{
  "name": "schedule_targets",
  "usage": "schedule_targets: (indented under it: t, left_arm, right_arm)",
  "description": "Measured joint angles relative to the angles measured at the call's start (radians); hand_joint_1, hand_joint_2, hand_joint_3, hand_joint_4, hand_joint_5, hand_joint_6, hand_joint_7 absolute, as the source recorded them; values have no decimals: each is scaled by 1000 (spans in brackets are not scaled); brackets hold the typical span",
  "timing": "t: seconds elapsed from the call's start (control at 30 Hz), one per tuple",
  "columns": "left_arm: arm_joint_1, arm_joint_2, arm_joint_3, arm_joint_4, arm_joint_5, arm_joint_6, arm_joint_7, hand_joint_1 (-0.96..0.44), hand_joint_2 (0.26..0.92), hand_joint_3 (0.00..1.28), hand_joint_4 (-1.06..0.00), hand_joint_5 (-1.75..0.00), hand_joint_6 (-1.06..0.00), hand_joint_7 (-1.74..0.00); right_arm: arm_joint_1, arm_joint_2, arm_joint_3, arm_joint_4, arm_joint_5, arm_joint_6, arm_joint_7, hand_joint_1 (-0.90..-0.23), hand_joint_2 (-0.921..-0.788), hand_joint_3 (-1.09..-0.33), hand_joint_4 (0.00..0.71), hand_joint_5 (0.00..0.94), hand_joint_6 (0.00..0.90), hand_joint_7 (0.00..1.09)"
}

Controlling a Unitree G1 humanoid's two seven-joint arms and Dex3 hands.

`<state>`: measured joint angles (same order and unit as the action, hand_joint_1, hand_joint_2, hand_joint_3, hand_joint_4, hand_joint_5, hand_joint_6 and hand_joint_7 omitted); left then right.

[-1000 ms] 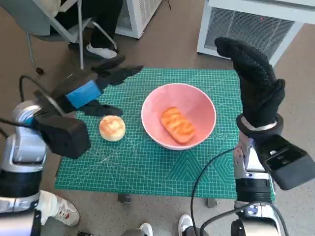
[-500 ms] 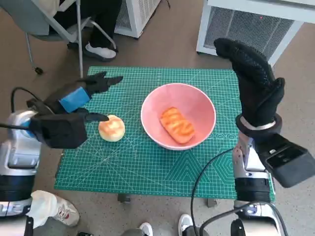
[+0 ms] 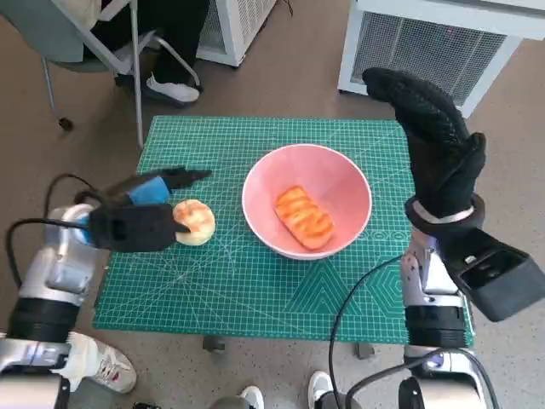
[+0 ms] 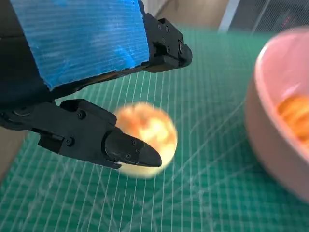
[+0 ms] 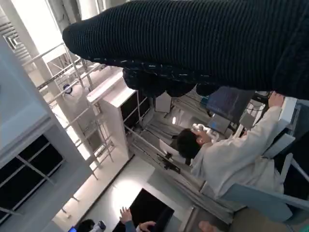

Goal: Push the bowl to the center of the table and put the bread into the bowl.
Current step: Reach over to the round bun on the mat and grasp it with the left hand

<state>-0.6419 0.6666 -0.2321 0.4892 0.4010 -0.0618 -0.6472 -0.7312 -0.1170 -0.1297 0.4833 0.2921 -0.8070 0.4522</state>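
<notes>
Near the left edge of the green cutting mat (image 3: 255,290) that covered the small table lay a round golden bread roll (image 3: 195,221), just beside the pink round bowl (image 3: 349,183), which stood about at the mat's centre and already held a long glazed bread (image 3: 304,216). I judge that the roll could be knocked away toward the left edge or rolled against the bowl's wall, because the black left hand with blue tape (image 3: 146,204) came at it low and from the side, so a closing finger could push it instead of catching it. This hand hung just over the roll with its fingers (image 4: 130,150) spread and holding nothing, one on each side of the bread. The right hand in a black knitted glove (image 3: 434,145) was raised high over the mat's right edge, fingers loose and empty.
</notes>
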Motion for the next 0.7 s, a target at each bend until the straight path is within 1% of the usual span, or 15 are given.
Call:
schedule_targets:
  t: [0.17,0.27,0.37,0.43,0.47,0.5,0.53,0.57,0.6,0.63,0.67,0.7]
  left_arm:
    - [-31,-8,-47,55,38,39,-26,-273,838,12,-242,-19,-370,-56]
    - [-57,-15,-75,94,60,60,-39,-267,842,12,-291,-35,-406,-73]
    - [-73,-22,-95,129,73,71,-42,-252,846,9,-379,-46,-457,-94]
    - [-82,-30,-106,152,76,71,-41,-228,849,8,-478,-75,-514,-123]
    - [-84,-35,-108,161,76,71,-37,-222,850,7,-504,-74,-525,-132]
    - [-87,-39,-109,171,76,68,-29,-194,853,6,-572,-88,-565,-160]
    - [-88,-42,-110,178,76,63,-20,-185,854,6,-599,-88,-573,-180]
    - [-91,-43,-111,187,76,55,-9,-153,863,5,-676,-116,-591,-300]
    - [-93,-44,-111,197,76,46,3,-142,867,4,-701,-129,-586,-364]
    - [-94,-44,-112,206,76,34,20,-186,877,28,-723,-192,-593,-547]
    - [-94,-44,-112,213,77,23,36,-248,893,71,-712,-358,-592,-825]
    - [-94,-44,-113,221,79,9,55,-217,903,88,-694,-575,-590,-991]
  right_arm:
    - [0,0,1,-7,0,0,1,-543,-921,-852,-1,439,-1,579]
    - [0,-2,0,-9,0,0,1,-543,-921,-850,-1,438,-1,579]
    - [0,-2,0,-9,0,0,1,-541,-921,-849,-1,439,-1,579]
    - [0,-2,0,-9,0,0,1,-541,-921,-848,-1,439,-1,580]
    - [0,-2,0,-9,0,0,1,-541,-921,-848,-1,439,-1,580]
    - [0,-2,0,-9,-1,0,1,-543,-921,-848,-1,439,-1,580]
    - [0,-2,0,-9,-1,0,1,-543,-921,-848,-1,439,-1,580]
    - [0,-2,0,-9,-1,0,0,-544,-921,-847,-1,439,-1,580]
    - [0,-2,0,-9,-1,0,0,-545,-921,-847,-1,439,-1,580]
    - [0,-2,0,-9,-1,-1,0,-545,-921,-846,-1,439,-1,580]
    - [0,-2,0,-8,-1,-1,0,-545,-921,-846,-1,440,-1,580]
    - [0,-2,0,-8,-1,-1,0,-545,-921,-845,-1,440,-1,580]
